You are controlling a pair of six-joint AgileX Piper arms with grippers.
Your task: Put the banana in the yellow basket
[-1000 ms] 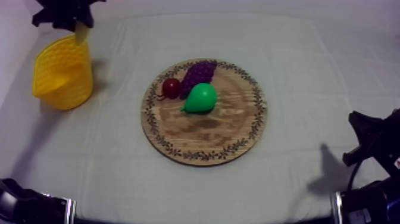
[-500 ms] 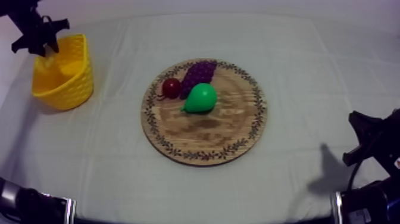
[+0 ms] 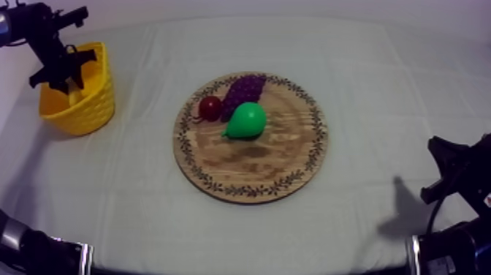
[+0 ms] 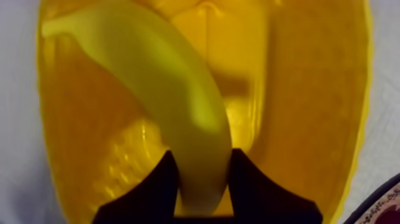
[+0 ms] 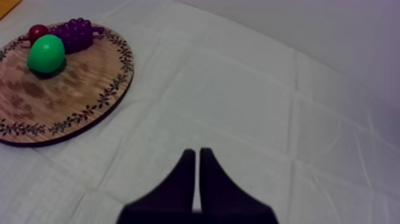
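Banana [image 4: 172,89] at far left of bench [image 3: 380,88], pinched at its near end between left jaws and held down in the mouth of yellow basket [image 3: 88,110]. Long axis straight out from jaws, curving away toward basket's far wall, lattice floor below. Left arm [image 3: 51,44] in from upper left over basket's back edge, plainly the nearer of the two. By the look of it, carry complete and release the one step left: jaws to be spread, basket walls on all sides to catch the fruit. No visible obstacle between banana and basket floor.

Mid-bench, well apart from basket, wooden board [image 3: 256,164] bearing small red fruit [image 3: 210,108], grapes [image 3: 245,89] and pear [image 3: 246,121], bunched close together on its far-left part; none in the way.

Far right, right arm [image 3: 457,172] low at bench edge, right jaws pressed together on nothing over bare cloth, well clear of board and out of play.
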